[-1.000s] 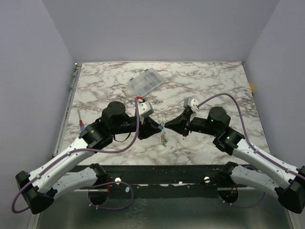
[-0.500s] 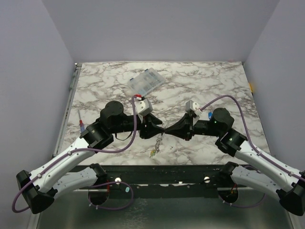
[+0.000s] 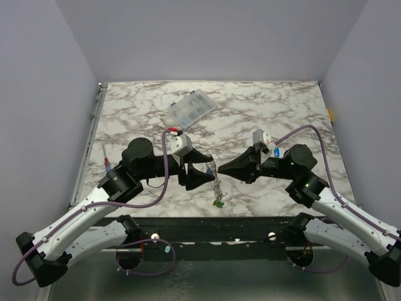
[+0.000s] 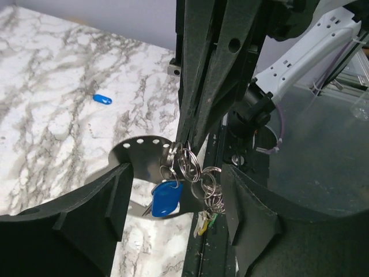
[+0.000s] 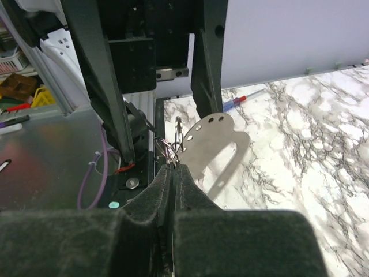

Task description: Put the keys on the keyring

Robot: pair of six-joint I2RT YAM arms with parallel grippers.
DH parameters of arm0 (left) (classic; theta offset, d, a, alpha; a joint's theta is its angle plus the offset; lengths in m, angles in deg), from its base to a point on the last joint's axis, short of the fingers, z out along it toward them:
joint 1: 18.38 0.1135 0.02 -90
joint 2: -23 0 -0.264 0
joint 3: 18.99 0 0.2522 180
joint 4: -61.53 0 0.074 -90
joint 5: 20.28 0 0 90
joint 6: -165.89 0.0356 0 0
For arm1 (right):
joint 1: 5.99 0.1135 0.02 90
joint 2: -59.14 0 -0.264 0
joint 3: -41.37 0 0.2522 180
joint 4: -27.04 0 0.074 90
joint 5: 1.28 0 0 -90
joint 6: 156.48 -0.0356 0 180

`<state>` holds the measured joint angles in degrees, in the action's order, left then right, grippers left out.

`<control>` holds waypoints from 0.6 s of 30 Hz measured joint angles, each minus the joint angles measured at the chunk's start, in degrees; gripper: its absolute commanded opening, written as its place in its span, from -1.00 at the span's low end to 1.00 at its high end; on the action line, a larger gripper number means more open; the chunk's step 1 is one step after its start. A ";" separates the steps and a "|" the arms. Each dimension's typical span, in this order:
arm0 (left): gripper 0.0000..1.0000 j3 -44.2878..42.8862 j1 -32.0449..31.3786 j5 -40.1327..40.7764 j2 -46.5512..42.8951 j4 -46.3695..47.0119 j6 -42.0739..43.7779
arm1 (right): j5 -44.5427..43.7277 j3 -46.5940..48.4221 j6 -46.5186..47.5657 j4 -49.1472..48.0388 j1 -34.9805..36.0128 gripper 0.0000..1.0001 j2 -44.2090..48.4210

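Note:
My right gripper point(image 3: 218, 169) is shut on the keyring, held above the table's front middle. The keyring point(image 4: 138, 154) is a flat pale grey loop with small holes; it also shows in the right wrist view point(image 5: 218, 143). Metal split rings point(image 4: 193, 167) hang from it, with a blue key point(image 4: 166, 197) and yellow and green keys point(image 4: 205, 222) below. In the top view the bunch point(image 3: 217, 188) dangles from the right fingertips point(image 5: 174, 167). My left gripper point(image 3: 204, 170) is open, its jaws standing either side of the hanging bunch point(image 4: 176, 173) without touching it.
A clear compartment box point(image 3: 193, 106) lies at the back middle. A red-and-blue screwdriver point(image 3: 108, 166) lies near the left edge and shows in the right wrist view point(image 5: 239, 103). A small blue piece point(image 4: 102, 99) lies on the marble. The front edge is just below the keys.
The two grippers met tip to tip half a second ago. My left gripper has since opened and drawn back to the left. The bunch now hangs from the right gripper alone.

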<state>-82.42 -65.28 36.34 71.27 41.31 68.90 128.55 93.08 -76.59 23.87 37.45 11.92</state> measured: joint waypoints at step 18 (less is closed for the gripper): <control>-0.34 -1.46 0.00 1.44 -6.27 -3.06 -2.69 | 3.17 -0.66 -4.28 -3.74 0.02 -0.99 0.85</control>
<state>-83.89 -65.28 37.78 64.99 38.25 66.22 131.72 92.43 -80.88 20.13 37.47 12.77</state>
